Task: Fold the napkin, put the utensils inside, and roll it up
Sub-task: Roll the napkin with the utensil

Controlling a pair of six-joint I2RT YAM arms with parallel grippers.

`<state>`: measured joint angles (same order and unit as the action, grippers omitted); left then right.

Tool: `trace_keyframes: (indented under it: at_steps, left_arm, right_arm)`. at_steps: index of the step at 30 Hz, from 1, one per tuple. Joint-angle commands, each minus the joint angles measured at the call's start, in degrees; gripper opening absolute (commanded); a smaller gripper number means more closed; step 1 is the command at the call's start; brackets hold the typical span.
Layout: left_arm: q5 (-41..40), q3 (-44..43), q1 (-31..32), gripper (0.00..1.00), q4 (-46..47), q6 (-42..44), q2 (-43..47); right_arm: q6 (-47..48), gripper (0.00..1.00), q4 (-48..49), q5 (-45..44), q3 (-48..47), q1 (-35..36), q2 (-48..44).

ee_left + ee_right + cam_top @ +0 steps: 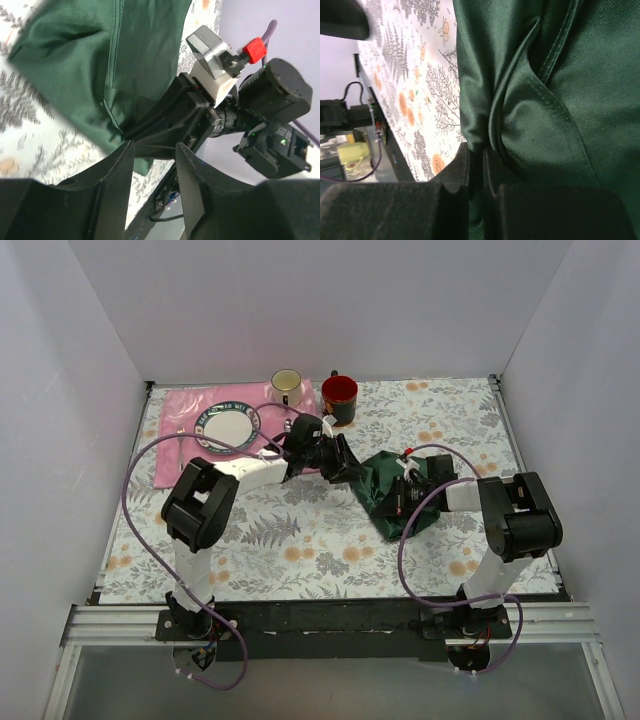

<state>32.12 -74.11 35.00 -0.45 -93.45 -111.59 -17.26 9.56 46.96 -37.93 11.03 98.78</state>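
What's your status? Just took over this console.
Left pincer open at napkin edge. Right pincer shut on a napkin fold. Napkin bunched, not rolled. Black mug beyond, apart from the cloth.

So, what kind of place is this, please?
Probably a robot test cell staged as a dining table: plain white wall panels enclose a floral-print tablecloth, two black-and-white robot arms stand on an aluminium rail, and a pink rectangular placemat holds a round white plate.

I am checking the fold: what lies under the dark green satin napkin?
Around the dark green satin napkin only the floral tablecloth shows. The right gripper pinches a fold. Anything beneath or inside it is covered.
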Motion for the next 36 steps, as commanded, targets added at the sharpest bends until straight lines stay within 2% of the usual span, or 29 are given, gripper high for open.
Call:
trace_keyframes:
  at_steps: [1, 12, 14, 16, 20, 28, 36]
  left_arm:
    - [5.23, -2.00, 0.50, 0.36, 9.14, -0.59, -4.59]
    - [3.65, -8.16, 0.50, 0.30, 7.40, 1.69, -15.58]
    - [0.94, -9.30, 0.50, 0.27, 4.68, 3.09, -16.99]
    - [-1.53, -10.09, 0.50, 0.25, 1.07, 3.97, -18.56]
    - [-2.67, -7.91, 0.50, 0.21, 0.80, 4.77, -19.54]
    - [-1.53, -2.18, 0.50, 0.17, 5.11, 4.50, -19.72]
    - [-1.62, -1.65, 0.50, 0.15, 5.28, 4.59, -21.03]
  right_arm:
    - [0.99, 0.01, -3.15, 1.47, 0.32, -2.32, 3.61]
    - [2.49, 0.01, -4.99, -2.57, 1.46, -2.77, 2.38]
    - [3.19, 0.01, -5.95, -3.80, 1.37, -2.77, 1.68]
    - [4.42, 0.05, -8.23, -5.73, 0.76, -2.68, 0.98]
    - [7.14, 0.18, -14.38, -10.39, -1.79, -1.98, -2.35]
    - [8.99, 0.41, -22.56, -16.02, -5.75, 1.01, -8.07]
    - [12.42, 0.46, -30.13, -20.76, -7.16, 2.16, -14.49]
